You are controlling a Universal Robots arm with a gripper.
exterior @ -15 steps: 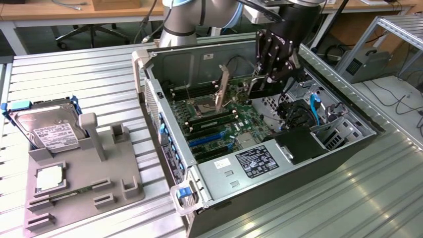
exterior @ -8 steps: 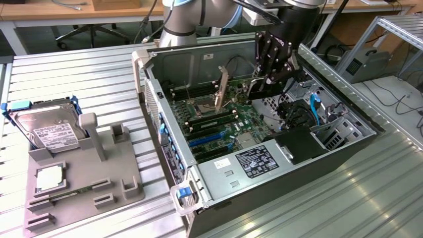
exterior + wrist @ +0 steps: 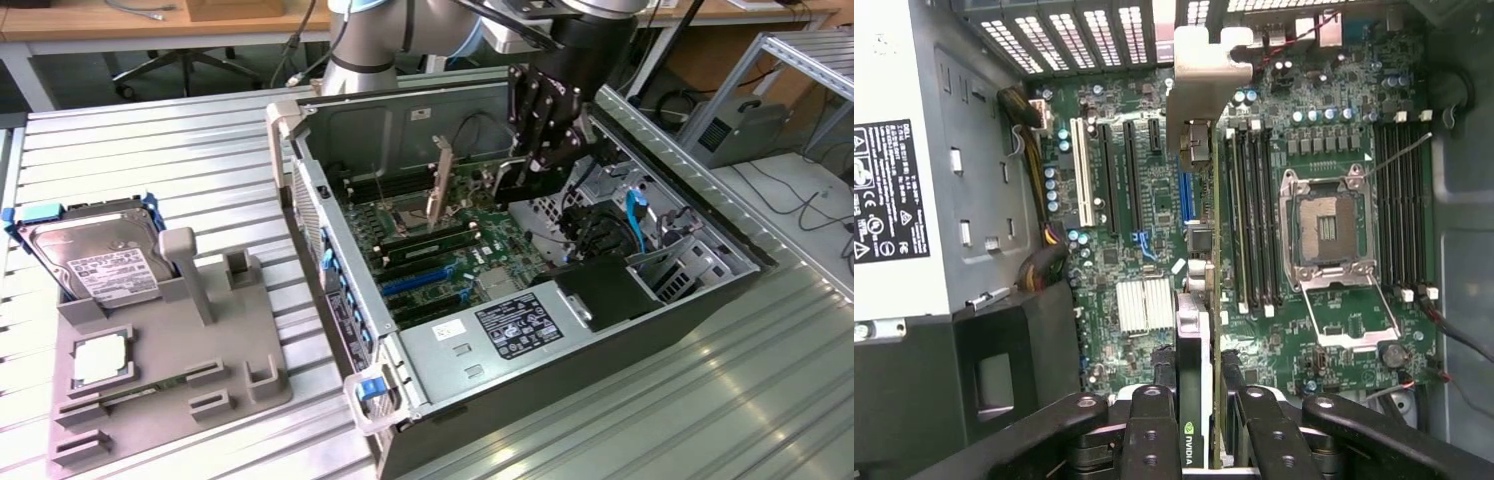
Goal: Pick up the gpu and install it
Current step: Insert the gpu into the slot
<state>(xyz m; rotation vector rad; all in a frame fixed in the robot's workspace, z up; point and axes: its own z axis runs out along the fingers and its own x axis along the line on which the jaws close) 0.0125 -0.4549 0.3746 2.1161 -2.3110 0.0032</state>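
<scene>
Jaws of the gripper [image 3: 1199,425] stand narrow, clamped on the gpu [image 3: 1194,340], which extends edge-on ahead of them, the motherboard [image 3: 1109,260] beyond inside the open computer case [image 3: 360,130].

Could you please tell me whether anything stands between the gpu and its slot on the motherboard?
Nothing visible does. The tool holds the gpu on edge over the motherboard, beside the memory slots; the card hides the slot under it.
</scene>
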